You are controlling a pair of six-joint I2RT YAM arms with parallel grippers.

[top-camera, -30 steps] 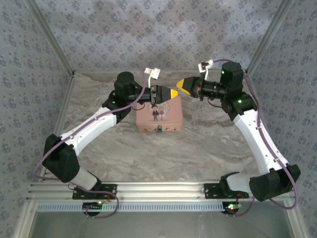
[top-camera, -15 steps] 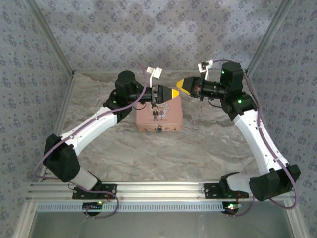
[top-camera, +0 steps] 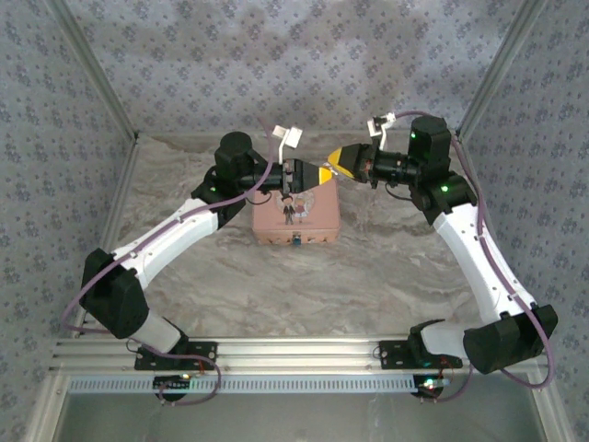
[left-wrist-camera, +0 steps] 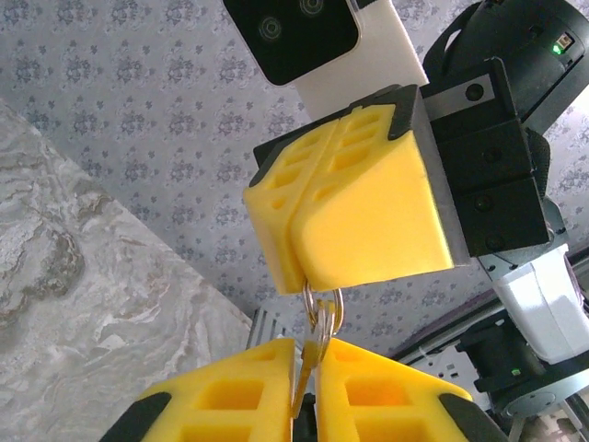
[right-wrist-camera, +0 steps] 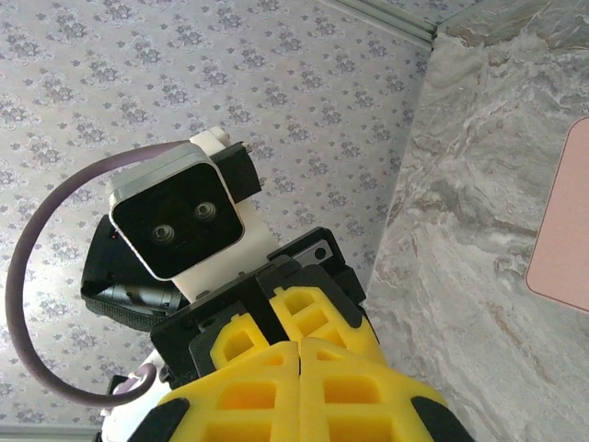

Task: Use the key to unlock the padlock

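Reaching in from the left side of the marbled table (top-camera: pixel 230 276), the left arm (top-camera: pixel 175 235) bends up toward the middle. A pink tin (top-camera: pixel 317 219) lies flat on the table there. The padlock (top-camera: pixel 296 241), tiny and bluish, sits at the middle of the tin's near side, and neither gripper touches it.

The left gripper (top-camera: pixel 318 173) is raised above the back part of the tin. In the left wrist view its yellow fingers (left-wrist-camera: pixel 221 401) are pressed nearly together, with only a thin slit between them. The brass-coloured key (left-wrist-camera: pixel 306 354) is pinched in that slit, with its top end sticking out toward the other gripper, well apart from the padlock below. A small metal key ring (left-wrist-camera: pixel 322 308) runs through the top of the key.

Just to the right, the right gripper (top-camera: pixel 337 165) meets the left one tip to tip. Its two yellow pads (left-wrist-camera: pixel 368 221) are closed, and the ring comes out from between their tips. So one gripper grips the key and the other grips the ring. In the right wrist view the right gripper's fingers (right-wrist-camera: pixel 248 387) lie flat against each other with no gap. Further right, the right arm (top-camera: pixel 469 239) runs back down to its base at the near edge of the table.
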